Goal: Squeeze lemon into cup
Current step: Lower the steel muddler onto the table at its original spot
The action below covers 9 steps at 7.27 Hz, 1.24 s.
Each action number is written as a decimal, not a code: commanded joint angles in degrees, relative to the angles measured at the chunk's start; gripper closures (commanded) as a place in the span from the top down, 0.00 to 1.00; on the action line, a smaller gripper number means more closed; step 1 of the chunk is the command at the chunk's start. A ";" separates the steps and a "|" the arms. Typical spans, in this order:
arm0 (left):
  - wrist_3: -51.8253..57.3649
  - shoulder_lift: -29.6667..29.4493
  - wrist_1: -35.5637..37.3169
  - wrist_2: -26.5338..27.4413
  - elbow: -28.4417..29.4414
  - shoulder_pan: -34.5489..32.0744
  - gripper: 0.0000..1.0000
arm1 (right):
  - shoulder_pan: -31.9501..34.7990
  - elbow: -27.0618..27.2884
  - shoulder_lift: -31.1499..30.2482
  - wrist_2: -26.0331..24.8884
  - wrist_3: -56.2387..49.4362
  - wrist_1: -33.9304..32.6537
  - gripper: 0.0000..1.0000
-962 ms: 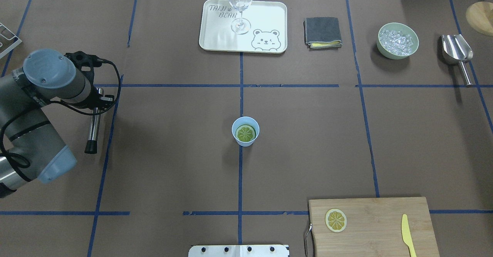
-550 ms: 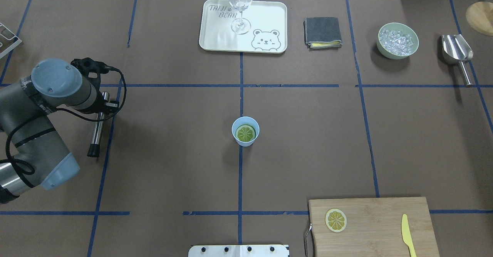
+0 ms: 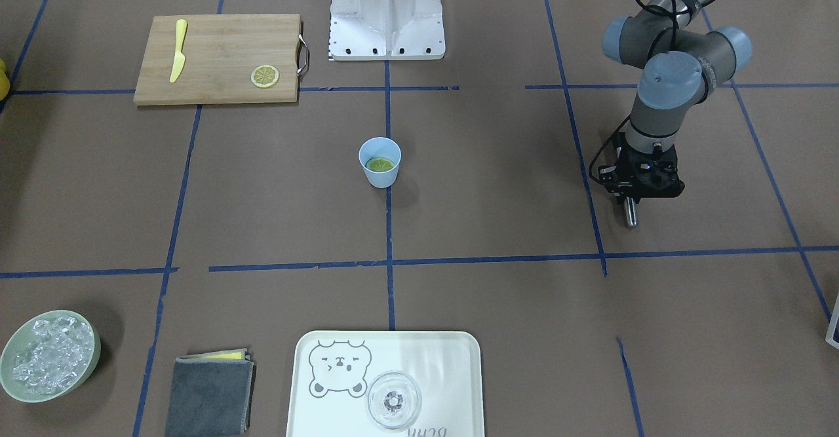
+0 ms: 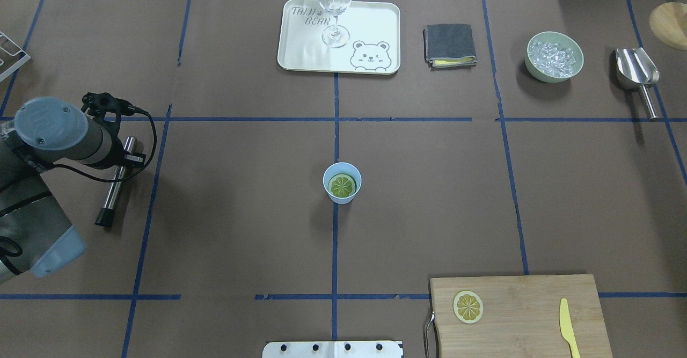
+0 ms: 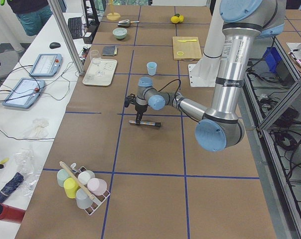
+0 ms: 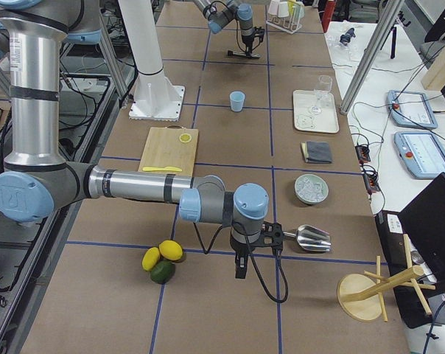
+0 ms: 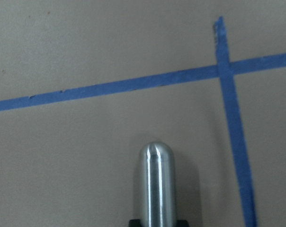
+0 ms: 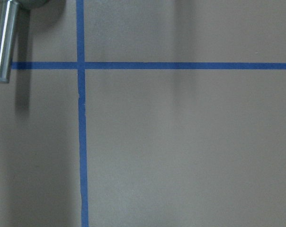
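The light-blue cup (image 4: 328, 174) stands at the table's middle, also in the front view (image 3: 380, 175). A lemon slice (image 4: 342, 185) lies flat inside it, cut face up. A second lemon slice (image 4: 468, 306) lies on the wooden cutting board (image 4: 526, 315). My left gripper (image 4: 128, 158) is far to the cup's left, low over the table, shut on a metal muddler (image 4: 114, 183) with a black end. Its rounded steel end shows in the left wrist view (image 7: 157, 184). My right gripper (image 6: 241, 267) shows only in the exterior right view, open and empty.
A tray (image 4: 375, 25) with a wine glass (image 4: 335, 4), a grey cloth (image 4: 450, 44), a green bowl of ice (image 4: 554, 57) and a metal scoop (image 4: 638, 73) stand along the far edge. A yellow knife (image 4: 568, 326) lies on the board. Whole fruits (image 6: 162, 259) lie near the right arm.
My left arm has drawn back to the left and toward the robot, carrying the muddler with it. The cup and both lemon slices have not moved.
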 commanded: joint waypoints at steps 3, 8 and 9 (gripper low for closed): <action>3.25 0.40 -0.69 -1.02 -0.75 -1.50 1.00 | -0.01 0.08 0.32 -0.09 0.00 0.00 1.00; 4.76 0.40 -0.60 -20.05 -5.58 -18.07 1.00 | -0.01 -0.01 0.59 0.00 0.00 -0.08 1.00; 4.76 1.27 -0.60 -21.23 -5.93 -22.03 1.00 | -0.01 0.08 0.59 0.00 0.00 0.00 1.00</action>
